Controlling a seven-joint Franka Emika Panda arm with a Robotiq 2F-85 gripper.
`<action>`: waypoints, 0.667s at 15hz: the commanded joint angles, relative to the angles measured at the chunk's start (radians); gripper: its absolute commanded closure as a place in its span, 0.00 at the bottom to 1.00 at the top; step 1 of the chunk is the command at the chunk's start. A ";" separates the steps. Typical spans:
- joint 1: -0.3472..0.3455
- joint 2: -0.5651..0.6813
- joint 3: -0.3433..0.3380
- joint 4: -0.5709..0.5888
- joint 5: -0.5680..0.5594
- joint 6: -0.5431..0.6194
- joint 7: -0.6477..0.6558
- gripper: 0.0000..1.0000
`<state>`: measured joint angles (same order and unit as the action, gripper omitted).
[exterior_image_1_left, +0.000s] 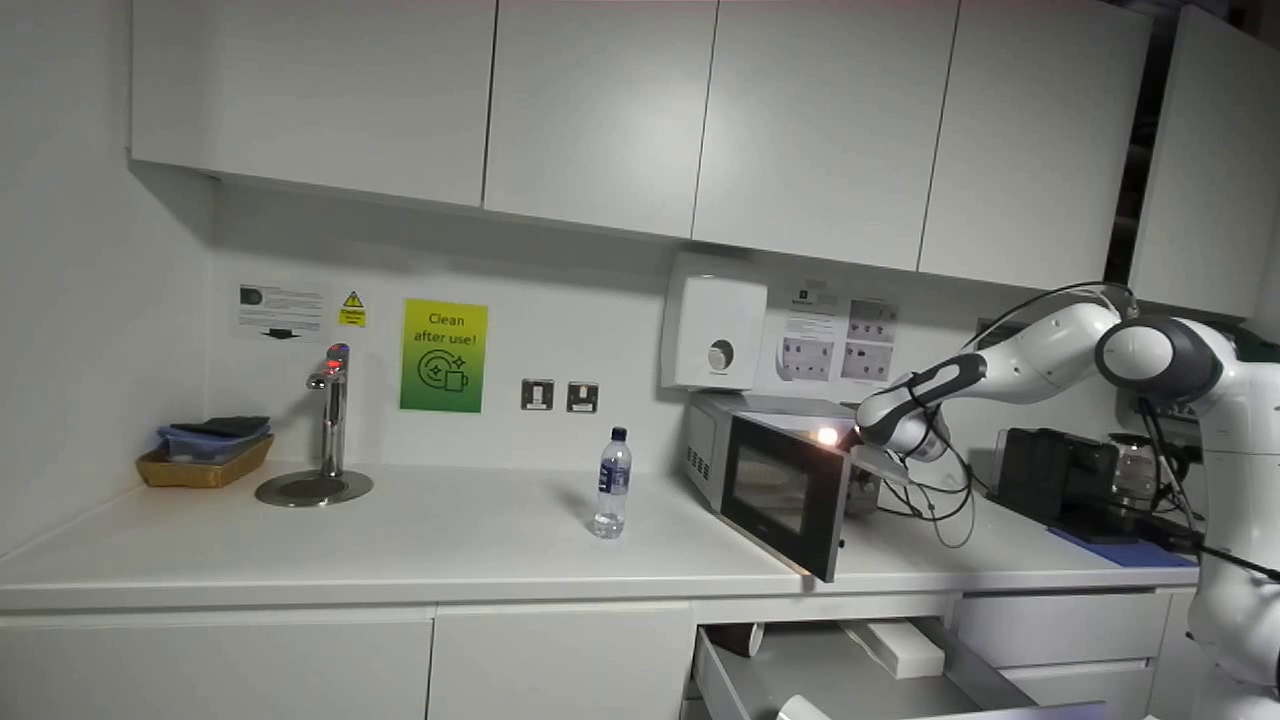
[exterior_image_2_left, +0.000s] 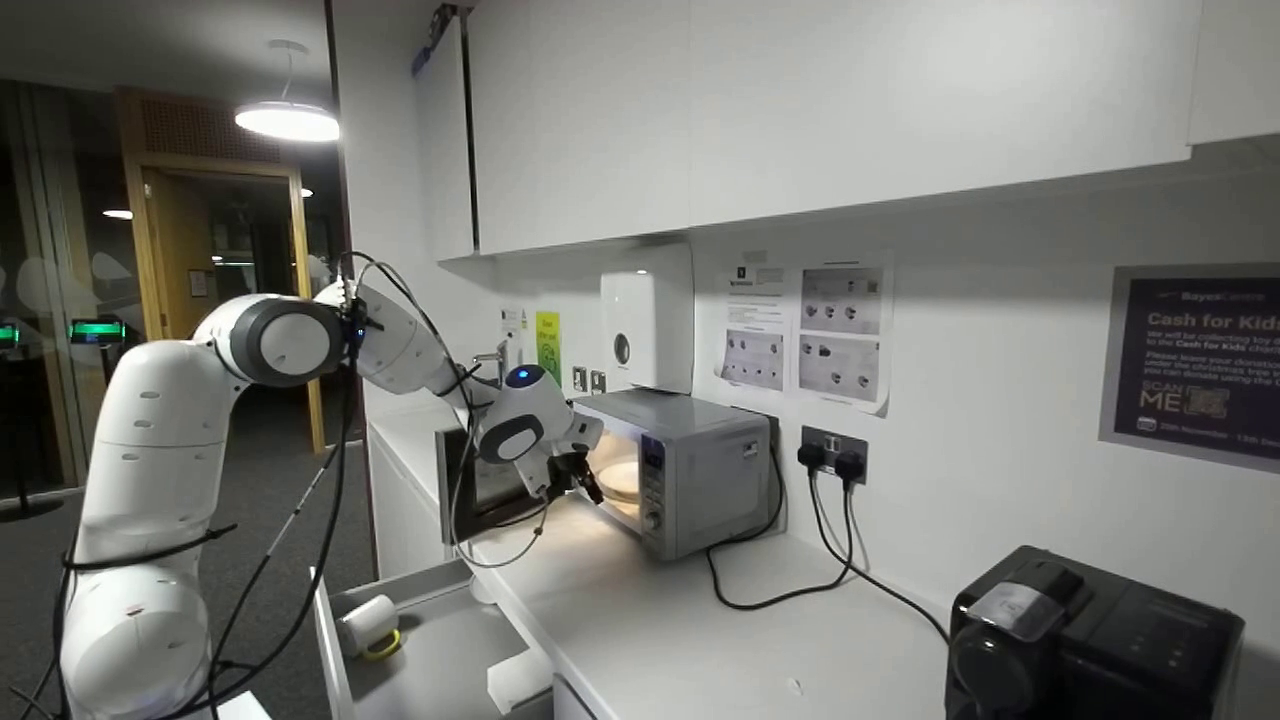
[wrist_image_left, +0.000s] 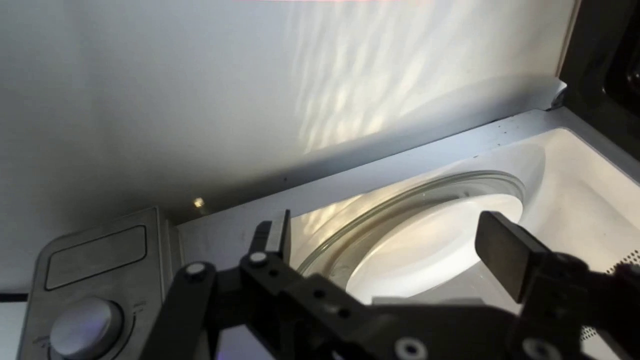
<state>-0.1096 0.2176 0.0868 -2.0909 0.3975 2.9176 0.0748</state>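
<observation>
A long white worktop (exterior_image_1_left: 450, 530) stretches above a pulled-out grey drawer (exterior_image_2_left: 450, 635). On the worktop stands a silver microwave (exterior_image_2_left: 715, 490), its dark door (exterior_image_1_left: 832, 520) swung open and its inside lit. A clear glass turntable (wrist_image_left: 370, 227) lies within, and on it sits a shallow white dish (wrist_image_left: 425, 245). The black gripper (wrist_image_left: 385, 225) is at the open front, fingers (wrist_image_left: 505, 250) wide apart, the dish showing between them in the wrist view; in the drawer, a white mug (exterior_image_2_left: 367, 622) with a yellow handle (exterior_image_2_left: 385, 647) lies on its side
</observation>
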 joint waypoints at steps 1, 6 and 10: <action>-0.040 0.036 0.040 0.034 0.051 0.034 -0.127 0.00; -0.089 0.069 0.103 0.074 0.150 0.046 -0.287 0.00; -0.140 0.096 0.173 0.117 0.251 0.063 -0.442 0.00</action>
<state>-0.1976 0.2801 0.1984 -2.0245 0.5775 2.9481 -0.2485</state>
